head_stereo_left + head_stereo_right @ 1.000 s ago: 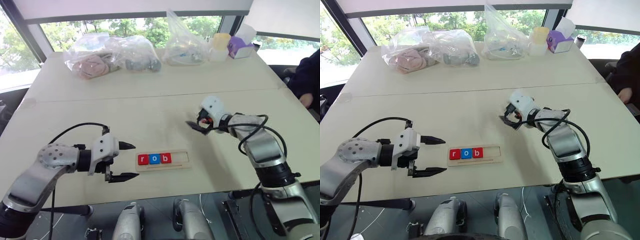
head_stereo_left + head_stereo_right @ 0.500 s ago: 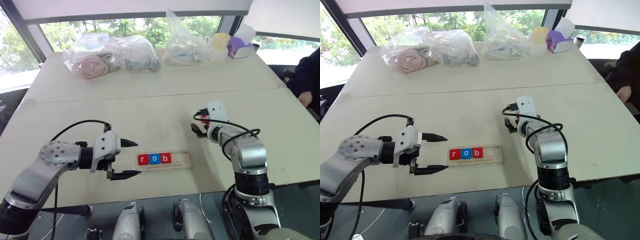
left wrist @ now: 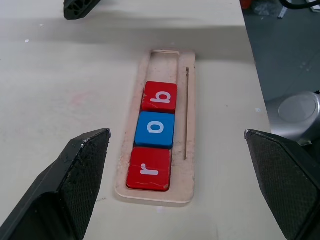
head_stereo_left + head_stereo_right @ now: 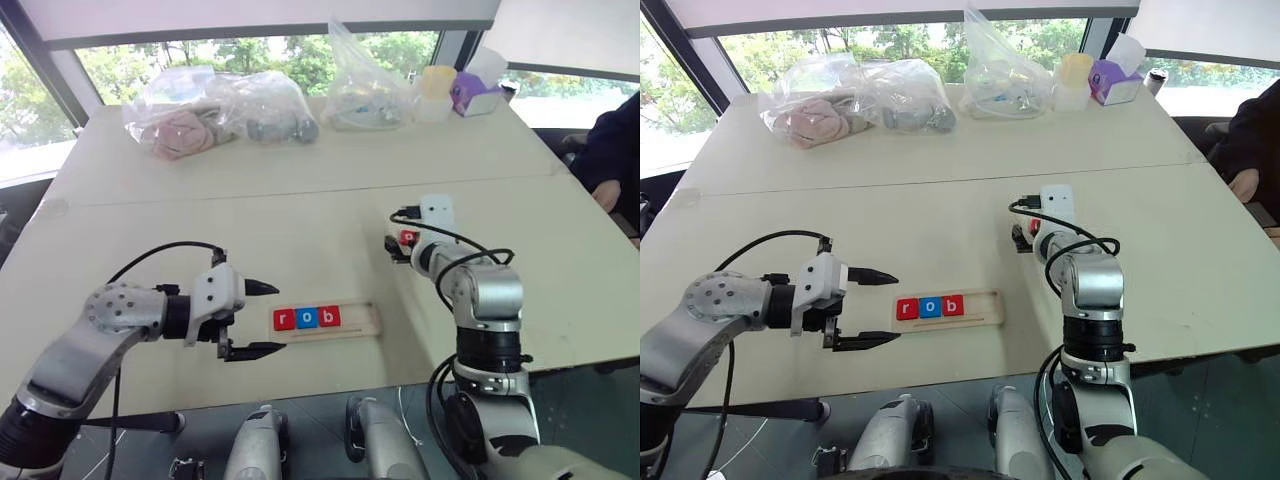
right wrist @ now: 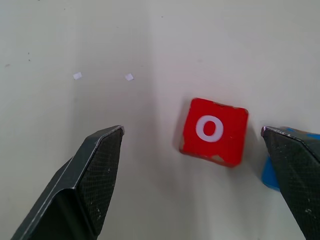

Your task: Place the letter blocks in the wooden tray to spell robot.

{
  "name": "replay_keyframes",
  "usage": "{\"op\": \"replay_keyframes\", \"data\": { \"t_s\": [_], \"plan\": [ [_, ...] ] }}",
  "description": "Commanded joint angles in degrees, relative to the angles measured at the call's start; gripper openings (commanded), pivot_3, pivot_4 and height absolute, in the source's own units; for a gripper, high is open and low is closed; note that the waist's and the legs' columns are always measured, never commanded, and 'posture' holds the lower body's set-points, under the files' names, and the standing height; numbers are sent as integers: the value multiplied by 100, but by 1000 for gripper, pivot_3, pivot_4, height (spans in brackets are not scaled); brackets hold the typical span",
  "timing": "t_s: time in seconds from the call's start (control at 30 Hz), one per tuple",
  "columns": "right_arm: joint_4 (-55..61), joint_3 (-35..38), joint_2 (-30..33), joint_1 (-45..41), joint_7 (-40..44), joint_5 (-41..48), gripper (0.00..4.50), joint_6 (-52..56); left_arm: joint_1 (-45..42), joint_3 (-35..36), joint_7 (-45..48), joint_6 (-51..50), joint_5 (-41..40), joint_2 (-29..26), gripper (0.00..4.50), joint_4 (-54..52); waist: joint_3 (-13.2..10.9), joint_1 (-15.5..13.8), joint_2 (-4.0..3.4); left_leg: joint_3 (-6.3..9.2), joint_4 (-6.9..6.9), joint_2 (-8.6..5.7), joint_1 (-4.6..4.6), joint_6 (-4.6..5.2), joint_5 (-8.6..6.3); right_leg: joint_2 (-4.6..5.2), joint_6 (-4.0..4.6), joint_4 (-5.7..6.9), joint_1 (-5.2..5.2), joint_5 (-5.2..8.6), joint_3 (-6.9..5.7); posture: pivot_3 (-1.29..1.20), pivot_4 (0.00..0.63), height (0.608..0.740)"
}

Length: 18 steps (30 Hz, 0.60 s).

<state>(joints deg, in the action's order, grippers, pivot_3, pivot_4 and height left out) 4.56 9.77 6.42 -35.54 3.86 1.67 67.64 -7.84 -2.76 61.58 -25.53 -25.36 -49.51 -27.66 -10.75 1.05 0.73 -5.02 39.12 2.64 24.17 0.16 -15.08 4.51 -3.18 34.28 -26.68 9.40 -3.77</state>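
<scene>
The wooden tray (image 4: 362,320) lies near the table's front edge, with letter blocks in its left half: a red r (image 3: 148,169), a blue o (image 3: 155,129) and a red b (image 3: 160,96). My left gripper (image 4: 278,318) hovers open just left of the tray, pointing along it. Further back and to the right, my right gripper (image 4: 400,243) points down at the table, open, with a loose red o block (image 5: 214,131) lying flat between its fingers. A blue block (image 5: 270,175) peeks out from behind one right finger (image 5: 295,170); its letter is hidden.
Clear plastic bags (image 4: 215,105) of items, a yellow cup (image 4: 441,84) and a purple box (image 4: 478,92) line the far side of the table (image 4: 300,200). A person's dark sleeve and hand (image 4: 607,165) show at the right edge.
My right arm has swung in and its wrist has rolled, so the open gripper now points down over the red o block. The left gripper and the tray stayed put.
</scene>
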Motion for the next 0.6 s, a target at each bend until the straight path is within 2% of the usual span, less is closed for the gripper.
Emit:
{"op": "replay_keyframes", "data": {
  "t_s": [0.03, 0.23, 0.27, 0.3, 0.43, 0.47, 0.6],
  "plan": [
    [-200, 64, -91, -213, -92, 100, 4469, -235, -47, 29, -43, 59, 30, 1, 4500, -132, 0, -3, 0, 1, 0, 0, 0, 0, 0, 0, 0, 0, 0, 0, 0, 0, 150, 740],
    [-667, 218, -264, -297, -303, 195, 4469, -429, 19, 74, -103, 42, 39, -1, 4500, -185, 1, 8, 0, 5, 0, 0, -1, 0, 0, 0, -1, -1, 2, 0, 0, 0, 150, 740],
    [-693, 235, -274, -285, -311, 220, 3939, -416, 35, 85, -110, 43, 40, -3, 4500, -192, 1, 9, 0, 7, 0, 0, -2, 0, 0, 0, -2, 0, 2, 1, 0, 0, 150, 740],
    [-711, 263, -281, -278, -319, 243, 3682, -386, 42, 88, -118, 43, 44, -1, 4500, -199, 1, 9, 0, 9, 0, 0, -2, 0, 0, 0, -2, 0, 2, 1, 0, 0, 150, 740],
    [-649, 244, -238, -193, -312, 263, 1453, -268, 54, 85, -139, 49, 67, 16, 4500, -200, 2, 22, -1, 12, -1, 1, -3, 0, 0, 0, -2, 0, 2, 1, 0, 0, 150, 740],
    [-602, 195, -195, -153, -278, 264, 1155, -234, 44, 78, -150, 44, 69, 25, 4500, -197, 2, 23, -1, 12, -2, 2, -3, 0, 0, -1, -2, 0, 2, 1, 0, 0, 150, 740],
    [-155, -86, 5, 48, -53, 334, 1169, 49, 53, 68, -160, 79, 85, 35, 4500, -173, 3, 11, -2, 16, -6, 3, -4, 0, 0, -4, -1, 0, 2, 2, 0, 0, 150, 740]
  ]
}}
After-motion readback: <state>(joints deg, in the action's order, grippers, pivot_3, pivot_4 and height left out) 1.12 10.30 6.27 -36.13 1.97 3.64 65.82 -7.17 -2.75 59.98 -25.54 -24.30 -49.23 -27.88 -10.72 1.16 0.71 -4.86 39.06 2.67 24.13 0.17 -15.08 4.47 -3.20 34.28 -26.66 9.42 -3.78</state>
